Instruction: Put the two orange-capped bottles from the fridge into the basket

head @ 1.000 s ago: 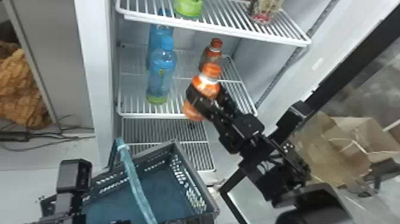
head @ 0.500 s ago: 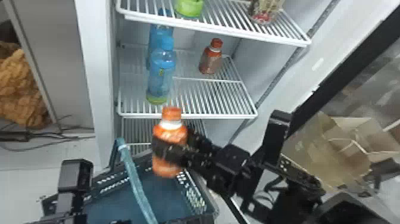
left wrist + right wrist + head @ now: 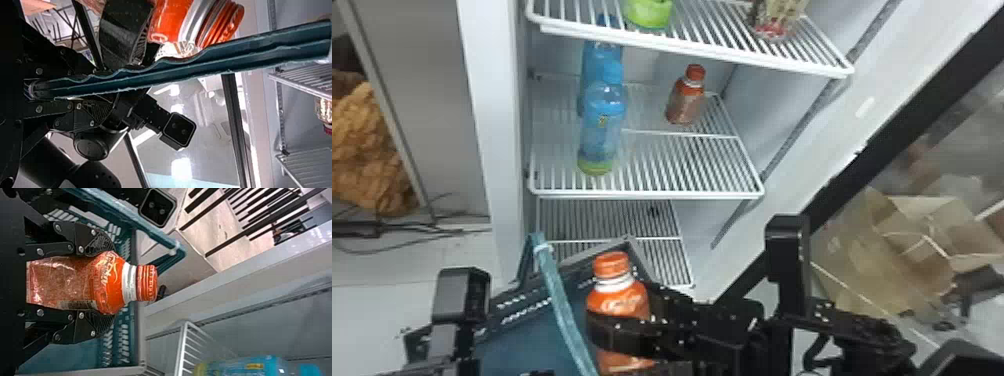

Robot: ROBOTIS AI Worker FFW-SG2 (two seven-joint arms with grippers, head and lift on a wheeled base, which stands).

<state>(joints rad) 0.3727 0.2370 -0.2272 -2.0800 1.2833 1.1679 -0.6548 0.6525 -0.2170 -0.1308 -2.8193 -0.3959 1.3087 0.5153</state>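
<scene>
no words clearly readable
pale, curved lettering crosses the orange-capped bottle (image 3: pixel 92 284); a yellow mark (image 3: pixel 602 120) on the blue bottle (image 3: pixel 602 142) is too small to read.

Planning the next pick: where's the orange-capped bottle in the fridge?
In head view, the orange-capped bottle stands far back on the middle shelf, right of the blue bottles.

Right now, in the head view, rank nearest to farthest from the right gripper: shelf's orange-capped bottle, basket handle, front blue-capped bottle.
1. Basket handle, just left of the right gripper
2. Front blue-capped bottle, shelf's left side
3. Orange-capped bottle, farther back, shelf's right side
</scene>
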